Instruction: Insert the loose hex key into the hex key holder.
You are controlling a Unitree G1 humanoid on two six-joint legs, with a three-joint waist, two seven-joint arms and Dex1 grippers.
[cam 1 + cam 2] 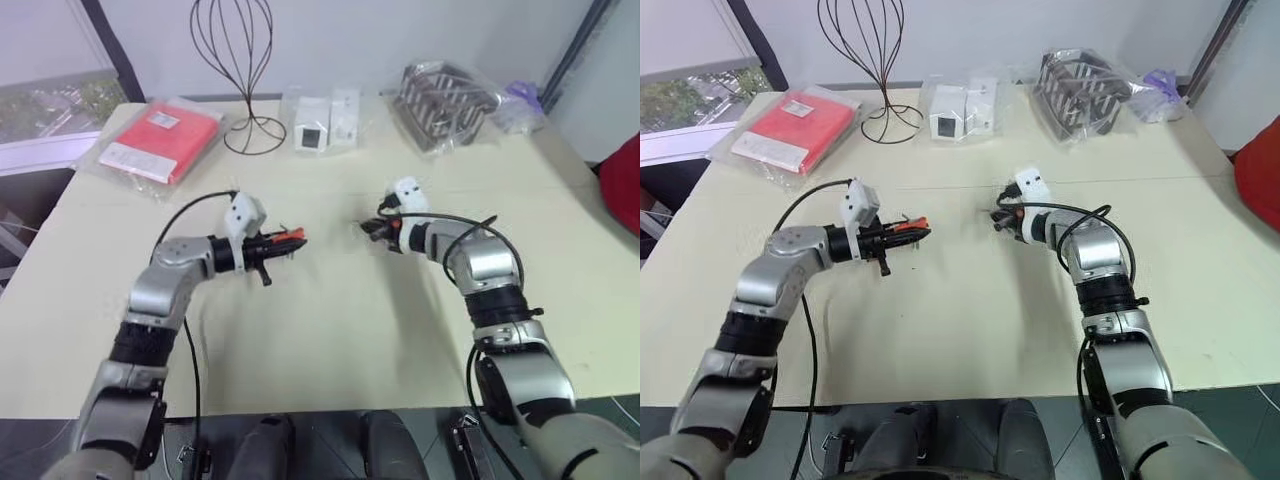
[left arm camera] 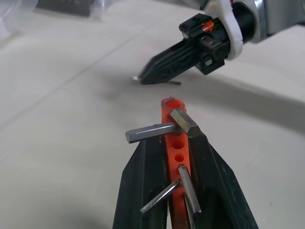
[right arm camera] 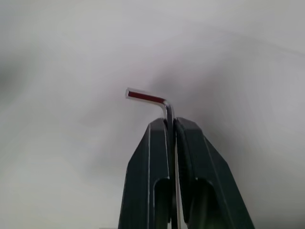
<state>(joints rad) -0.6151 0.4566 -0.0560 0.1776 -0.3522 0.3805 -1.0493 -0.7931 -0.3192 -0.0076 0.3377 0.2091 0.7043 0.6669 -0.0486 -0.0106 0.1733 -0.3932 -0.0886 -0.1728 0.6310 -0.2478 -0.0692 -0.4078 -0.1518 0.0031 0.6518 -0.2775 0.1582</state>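
Two packets (image 1: 160,140), maybe more, lie beyond hex key holder (image 2: 175,148).

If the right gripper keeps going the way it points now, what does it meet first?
Probably the table top. The right gripper, shut on the loose hex key, aims down and leftward toward it, though depth and height alignment are unclear.

office or lab: pale worktable (image 1: 330,330), window blind (image 1: 45,40).

Far edge of table (image 1: 330,330): red packet (image 1: 160,140), wire stand (image 1: 240,70), white boxes (image 1: 325,120), bagged metal rack (image 1: 445,100).
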